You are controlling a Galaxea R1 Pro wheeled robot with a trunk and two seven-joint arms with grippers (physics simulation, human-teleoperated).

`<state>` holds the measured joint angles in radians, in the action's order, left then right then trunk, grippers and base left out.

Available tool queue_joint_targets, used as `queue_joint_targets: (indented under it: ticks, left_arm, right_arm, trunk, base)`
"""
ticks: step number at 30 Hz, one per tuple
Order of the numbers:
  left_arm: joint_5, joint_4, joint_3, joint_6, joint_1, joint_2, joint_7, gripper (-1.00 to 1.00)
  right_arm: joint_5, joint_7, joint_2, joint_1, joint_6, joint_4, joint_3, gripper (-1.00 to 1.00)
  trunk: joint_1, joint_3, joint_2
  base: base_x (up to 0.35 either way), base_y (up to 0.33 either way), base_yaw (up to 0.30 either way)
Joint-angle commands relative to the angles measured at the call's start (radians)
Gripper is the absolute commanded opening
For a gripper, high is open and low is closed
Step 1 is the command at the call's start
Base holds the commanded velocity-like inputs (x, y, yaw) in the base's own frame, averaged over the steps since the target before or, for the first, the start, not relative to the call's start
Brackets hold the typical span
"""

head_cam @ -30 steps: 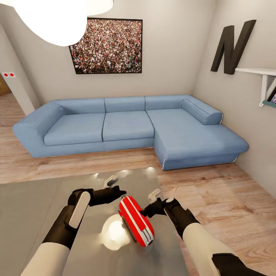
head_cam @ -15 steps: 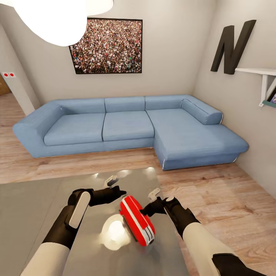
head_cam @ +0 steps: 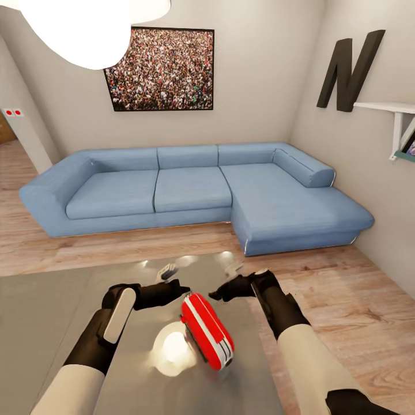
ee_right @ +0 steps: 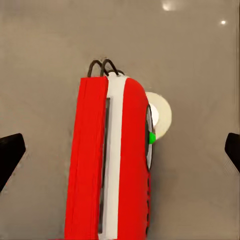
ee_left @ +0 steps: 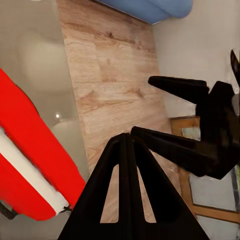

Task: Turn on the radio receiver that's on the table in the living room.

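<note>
The red radio receiver (head_cam: 206,329) with white stripes lies on the glossy grey table (head_cam: 63,305), its long side running away from me. My left gripper (head_cam: 183,286) hovers shut just left of the radio's far end, its fingers (ee_left: 127,150) pressed to a point beside the red body (ee_left: 30,165). My right gripper (head_cam: 215,295) hangs open above and right of that far end, not touching it. From the right wrist, the radio (ee_right: 112,160) lies below the wide-spread fingertips (ee_right: 10,155), with a small green spot on its side face.
A blue L-shaped sofa (head_cam: 190,190) stands beyond the table across light wood floor (head_cam: 323,288). The crowd photo (head_cam: 161,69) and dark letter N (head_cam: 349,69) hang on the walls. A white shelf (head_cam: 392,109) juts from the right wall; a lamp (head_cam: 86,29) hangs overhead.
My right gripper has drawn up and away from the radio's right side toward the sofa. The radio has shifted slightly. The left arm has stayed still.
</note>
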<state>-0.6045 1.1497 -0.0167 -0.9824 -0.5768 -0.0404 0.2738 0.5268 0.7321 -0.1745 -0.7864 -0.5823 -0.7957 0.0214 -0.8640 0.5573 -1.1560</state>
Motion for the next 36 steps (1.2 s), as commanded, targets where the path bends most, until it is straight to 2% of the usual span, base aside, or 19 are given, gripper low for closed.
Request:
queue_joint_targets:
  ticks: [1,3,6,11,13,15,18,21,26,36]
  left_arm:
    - [0.0,0.0,0.0,0.0,0.0,0.0,0.0,-1.0]
    - [0.0,0.002,0.0,-0.001,0.0,0.002,0.001,-1.0]
    - [0.0,0.006,0.0,-0.001,0.0,0.003,0.001,-1.0]
    - [0.002,0.01,0.0,-0.001,0.0,0.004,0.002,-1.0]
    - [0.006,0.012,0.0,-0.001,0.0,0.005,0.002,-1.0]
    - [0.016,0.014,0.0,-0.002,0.0,0.006,0.002,-1.0]
    - [0.043,0.014,0.0,-0.002,0.0,0.017,0.002,-1.0]
    - [0.052,0.015,0.0,-0.002,0.0,0.021,0.002,-1.0]
    - [0.059,0.017,-0.001,-0.004,0.0,0.021,0.003,-1.0]
    - [0.068,0.018,-0.002,-0.007,0.0,0.021,0.004,-1.0]
  right_arm:
    - [0.003,0.017,0.0,0.001,-0.03,-0.039,-0.001,1.0]
    - [0.008,0.063,0.0,0.008,-0.109,-0.143,-0.001,1.0]
    - [0.01,0.107,0.0,0.006,-0.187,-0.242,-0.003,1.0]
    - [0.009,0.142,0.0,0.003,-0.274,-0.406,-0.006,1.0]
    - [0.009,0.147,0.02,0.01,-0.295,-0.452,-0.008,1.0]
    - [0.009,0.148,0.042,0.021,-0.303,-0.468,-0.008,1.0]
    - [0.006,0.155,0.105,0.045,-0.309,-0.484,-0.008,1.0]
    - [0.004,0.161,0.132,0.052,-0.311,-0.487,-0.008,1.0]
    - [0.006,0.162,0.138,0.054,-0.311,-0.488,-0.008,1.0]
    - [0.011,0.162,0.141,0.055,-0.311,-0.488,-0.006,1.0]
  trunk:
    - [0.0,0.0,0.0]
    - [0.0,0.0,0.0]
    - [0.0,0.0,0.0]
    - [0.0,0.0,0.0]
    - [0.0,0.0,0.0]
    - [0.0,0.0,0.0]
    - [0.0,0.0,0.0]
    - [0.0,0.0,0.0]
    - [0.0,0.0,0.0]
    - [0.0,0.0,0.0]
  base:
    - [0.0,0.0,0.0]
    - [0.0,0.0,0.0]
    - [0.0,0.0,0.0]
    - [0.0,0.0,0.0]
    - [0.0,0.0,0.0]
    - [0.0,0.0,0.0]
    - [0.0,0.0,0.0]
    - [0.0,0.0,0.0]
    - [-0.144,0.0,0.0]
    - [-0.318,0.0,0.0]
